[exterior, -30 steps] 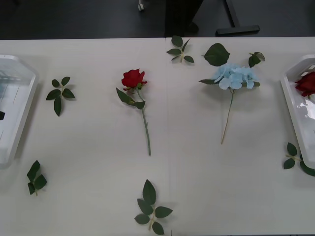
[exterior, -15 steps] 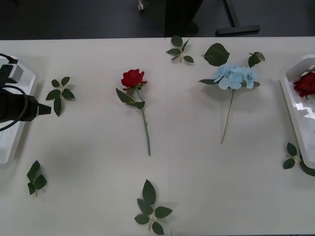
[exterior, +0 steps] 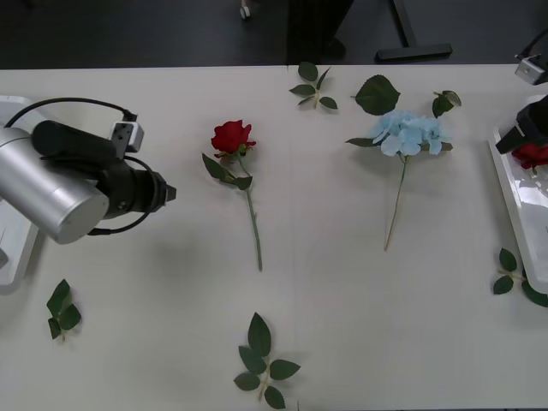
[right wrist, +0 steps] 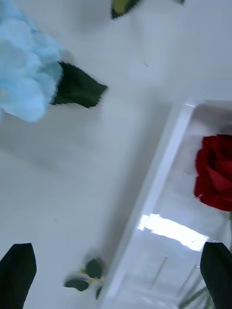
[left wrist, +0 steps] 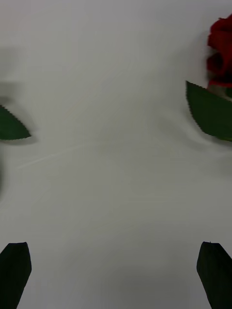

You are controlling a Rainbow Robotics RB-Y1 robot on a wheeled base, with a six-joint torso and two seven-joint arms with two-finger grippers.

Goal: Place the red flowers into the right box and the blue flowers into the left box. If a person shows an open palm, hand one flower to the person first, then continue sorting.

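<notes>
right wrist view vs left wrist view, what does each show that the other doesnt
Right wrist view alone: the blue flower lying on the table, the right box by its rim, and a red flower lying inside that box. The right gripper is open, hanging over the box rim.

Left wrist view alone: the red flower lying on the table with its big leaf, near the open left gripper.

Both: the white table, loose green leaf sprigs, and that arm's two black fingertips at the corners.

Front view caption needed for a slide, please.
Left gripper open beside a deep-red rose on the white table; a pale-blue hydrangea lies farther right.
</notes>
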